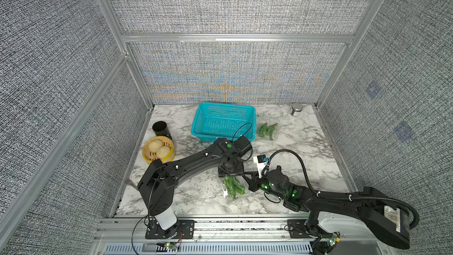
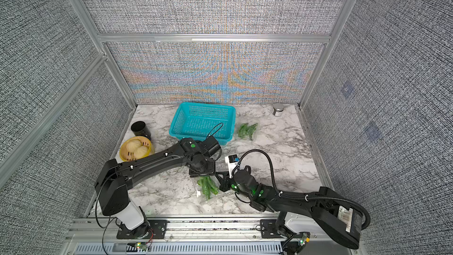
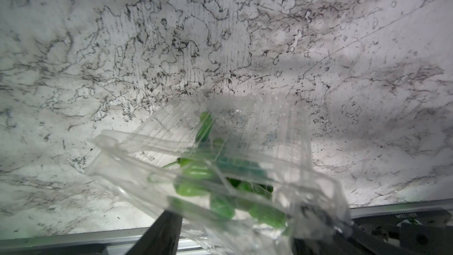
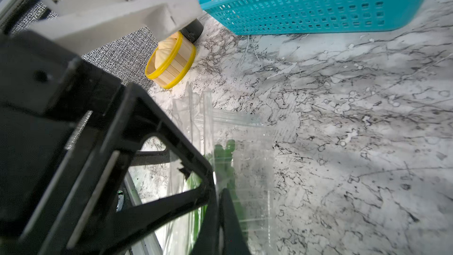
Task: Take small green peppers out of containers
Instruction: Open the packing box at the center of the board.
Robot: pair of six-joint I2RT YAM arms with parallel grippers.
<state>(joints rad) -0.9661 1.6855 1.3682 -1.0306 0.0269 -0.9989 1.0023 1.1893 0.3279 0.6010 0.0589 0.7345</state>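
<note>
A clear container (image 1: pixel 229 198) of small green peppers (image 1: pixel 232 186) is held up off the marble near the front middle, seen in both top views (image 2: pixel 207 186). My left gripper (image 3: pixel 240 236) points down over its far end. Its jaws stand apart on either side of the plastic, and one dark finger (image 3: pixel 161 231) shows beside the peppers (image 3: pixel 196 187). My right gripper (image 4: pixel 217 219) is shut on the container's right edge (image 4: pixel 252 143); in a top view the gripper (image 1: pixel 246 176) meets the box from the right. A second container (image 1: pixel 266 131) with peppers sits closed to the right of the basket.
A teal perforated basket (image 1: pixel 223 121) stands at the back middle. A yellow steamer with buns (image 1: pixel 158 152) and a black cup (image 1: pixel 160 128) are along the left edge. A small metal tin (image 1: pixel 296 109) sits at the back right corner.
</note>
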